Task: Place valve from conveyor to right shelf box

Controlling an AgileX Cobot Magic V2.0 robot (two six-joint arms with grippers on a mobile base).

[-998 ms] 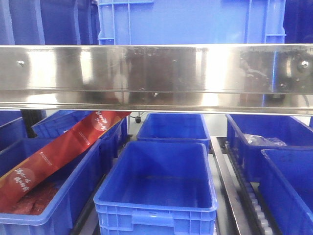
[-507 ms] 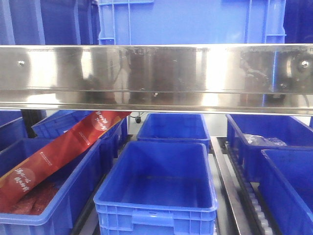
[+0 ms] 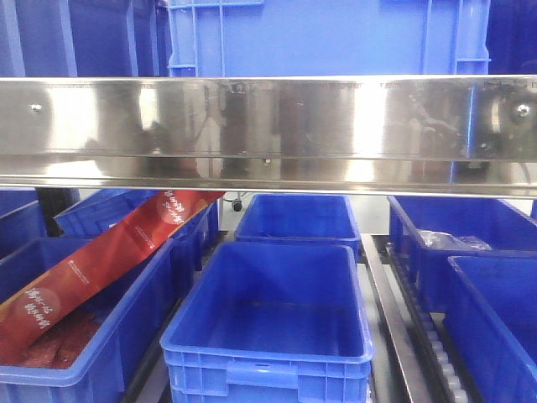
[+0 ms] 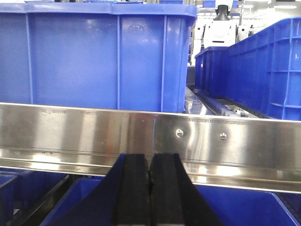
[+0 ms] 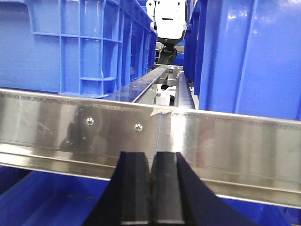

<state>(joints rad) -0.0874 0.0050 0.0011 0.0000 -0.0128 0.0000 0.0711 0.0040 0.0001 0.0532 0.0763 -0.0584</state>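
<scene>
The left gripper (image 4: 149,188) is clenched: its two black pads (image 4: 134,188) press flat against each other with only a thin seam between them, and nothing is caught there. The right gripper (image 5: 151,188) is the same, pads (image 5: 167,188) closed together on nothing. Neither touches anything around it.

Just beyond each gripper runs a polished steel shelf rail (image 4: 225,141), level across the view, fixed with small screws (image 4: 179,133); in the right wrist view the same kind of rail (image 5: 235,136) carries a scrap of tape (image 5: 160,112) at its top edge. Faint stamped lettering runs along the top of the rail in the left wrist view but is too small to read.

Above the rail, ahead of the left gripper, stands a large blue crate (image 4: 94,52); more blue crates (image 5: 84,42) flank a roller track (image 5: 184,89) ahead of the right gripper. Below the rails lie open blue bins (image 3: 268,327). The one to the lower left holds a long red packet (image 3: 109,256) with white characters and round emblems, not legible here. A bin at the right holds a clear plastic bag (image 3: 449,241).

No valve and no conveyor belt appear in any view, so where they are cannot be told.
</scene>
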